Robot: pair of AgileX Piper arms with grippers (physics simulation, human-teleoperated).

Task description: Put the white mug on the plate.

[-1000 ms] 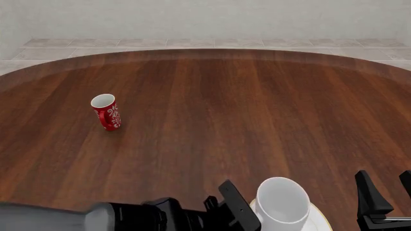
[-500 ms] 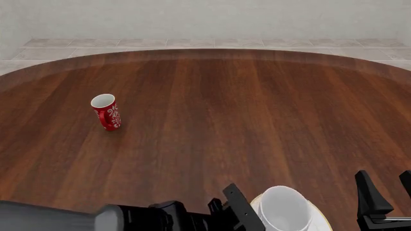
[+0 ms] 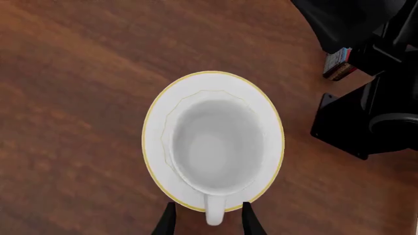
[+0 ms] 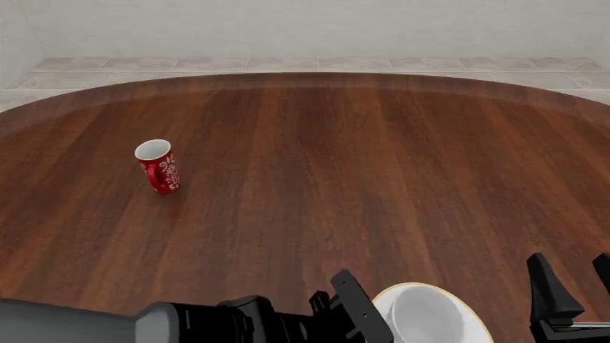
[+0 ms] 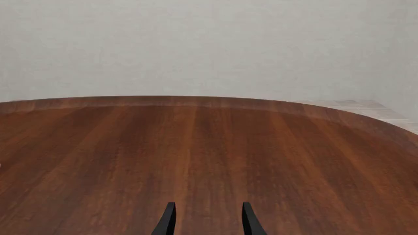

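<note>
The white mug (image 3: 216, 147) sits upright on the plate (image 3: 156, 128) at the near edge of the table (image 4: 315, 171), a little right of centre. In the front view only the top of the mug (image 4: 426, 318) and a strip of the plate's (image 4: 473, 320) gold rim show above the bottom edge.

The left gripper (image 3: 205, 220) straddles the mug's handle, one fingertip (image 3: 166, 219) on each side, with a sliver of gap showing on both; the jaws look parted and let go rather than pinching it.

The right gripper (image 5: 205, 218) hangs over bare wood at the near right corner, jaws apart, holding nothing.

A small red mug (image 4: 158, 166) stands far off to the left, well apart from everything.
</note>
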